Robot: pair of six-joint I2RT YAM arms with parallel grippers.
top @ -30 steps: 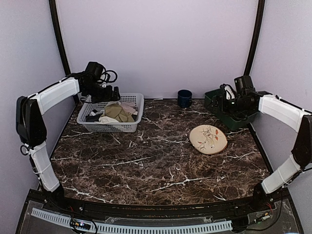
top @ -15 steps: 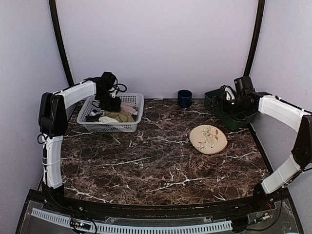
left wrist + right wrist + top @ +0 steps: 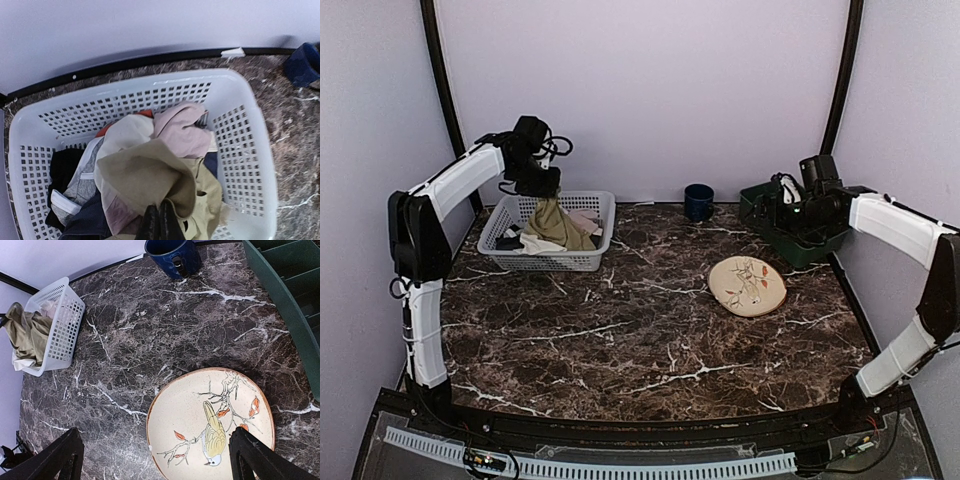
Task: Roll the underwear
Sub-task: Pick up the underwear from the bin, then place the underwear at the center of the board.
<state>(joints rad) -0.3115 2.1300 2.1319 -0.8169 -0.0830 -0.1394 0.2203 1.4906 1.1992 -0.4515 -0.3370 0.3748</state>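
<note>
The olive-khaki underwear (image 3: 556, 225) hangs stretched from my left gripper (image 3: 545, 188) down into the white basket (image 3: 590, 262). In the left wrist view the two fingers are pressed together at the bottom edge, left gripper (image 3: 159, 225) shut on a fold of the underwear (image 3: 150, 180). Its lower part still lies among the other clothes. My right gripper (image 3: 157, 460) stands wide open above the marble, holding nothing, with the plate (image 3: 210, 425) beneath it. From there the underwear (image 3: 22, 332) shows draped up over the basket (image 3: 62, 335).
A pale pink garment (image 3: 182, 127), a black one (image 3: 62, 170) and other clothes fill the basket (image 3: 240, 150). A navy mug (image 3: 698, 201) stands at the back. A green rack (image 3: 800, 240) sits back right, and the bird plate (image 3: 747, 285) lies right of centre.
My left gripper went down into the basket, shut on the underwear and rose, pulling the cloth up. The right arm has not moved.
</note>
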